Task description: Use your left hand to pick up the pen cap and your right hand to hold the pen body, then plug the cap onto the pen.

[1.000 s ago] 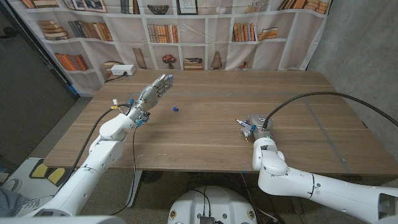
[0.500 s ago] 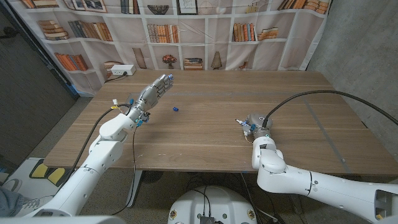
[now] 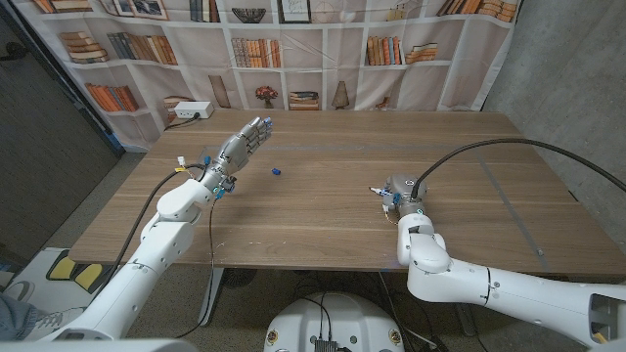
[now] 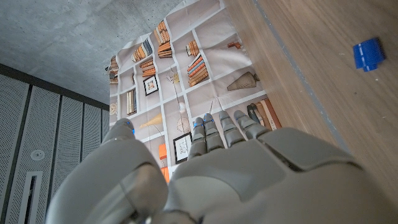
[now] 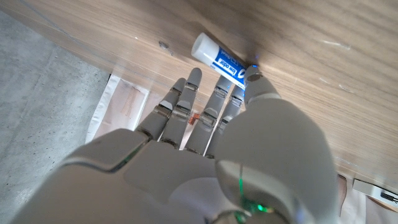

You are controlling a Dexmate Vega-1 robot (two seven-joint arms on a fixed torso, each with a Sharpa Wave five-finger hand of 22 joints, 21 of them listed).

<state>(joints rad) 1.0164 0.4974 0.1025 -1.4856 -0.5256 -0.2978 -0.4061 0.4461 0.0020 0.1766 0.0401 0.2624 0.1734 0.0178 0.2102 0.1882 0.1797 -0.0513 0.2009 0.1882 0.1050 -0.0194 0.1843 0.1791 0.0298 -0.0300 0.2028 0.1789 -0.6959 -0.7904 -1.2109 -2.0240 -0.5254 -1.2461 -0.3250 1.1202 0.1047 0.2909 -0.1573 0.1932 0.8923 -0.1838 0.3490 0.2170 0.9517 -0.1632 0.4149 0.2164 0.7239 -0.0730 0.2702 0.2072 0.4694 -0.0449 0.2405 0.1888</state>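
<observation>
While the left hand (image 3: 245, 143) is still hovering open, fingers apart, near the blue cap (image 3: 277, 171) lying on the table (image 3: 323, 225), the right hand (image 3: 403, 193) is edging its fingers onto the pen (image 5: 219, 61), not yet clearly gripping, so capping remains ahead.

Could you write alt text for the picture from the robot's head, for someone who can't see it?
Two white robot arms reach over a wooden table. The left robot hand hovers open near a small blue pen cap, apart from it; the right robot hand is at a pen lying on the table.
</observation>
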